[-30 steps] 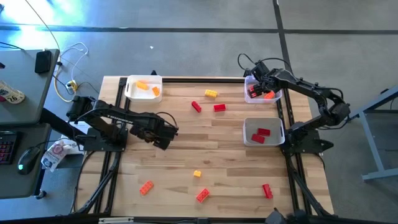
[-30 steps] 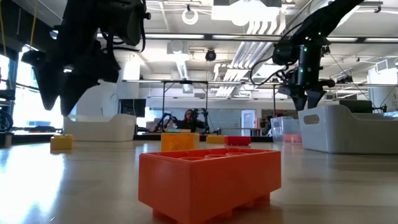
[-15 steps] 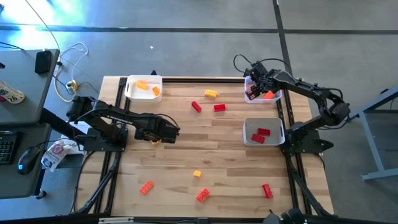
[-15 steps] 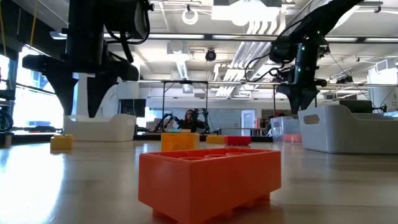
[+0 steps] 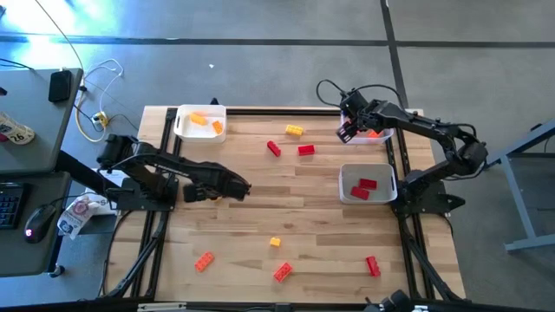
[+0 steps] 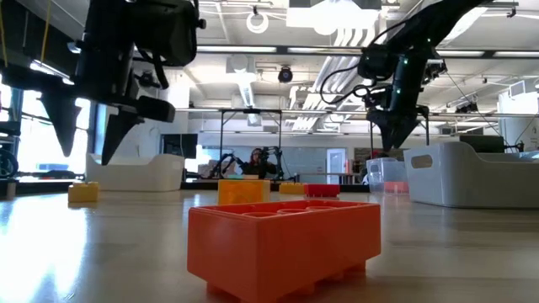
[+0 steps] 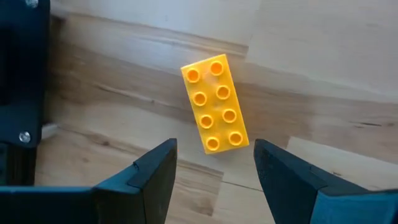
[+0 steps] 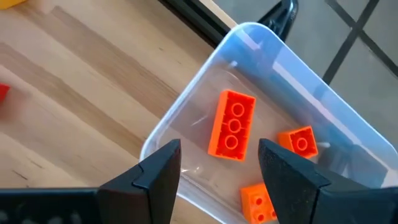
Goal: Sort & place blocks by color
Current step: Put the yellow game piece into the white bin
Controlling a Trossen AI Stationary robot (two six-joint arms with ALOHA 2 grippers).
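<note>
Blocks [image 5: 201,261] scattered; left gripper [image 7: 214,165], right gripper [image 8: 219,163] agape (both empty).

left gripper [image 5: 243,187] barely shifted, right gripper [image 5: 344,132] withdrawn leftward

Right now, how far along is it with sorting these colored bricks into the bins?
Partly done. The clear tray holds three orange bricks, the white tray two red ones, and the far-left tray has some too. In hand: the open left end effector hovers over a yellow brick; the open right end effector hangs empty by the clear tray. Left: loose bricks on the table.
</note>
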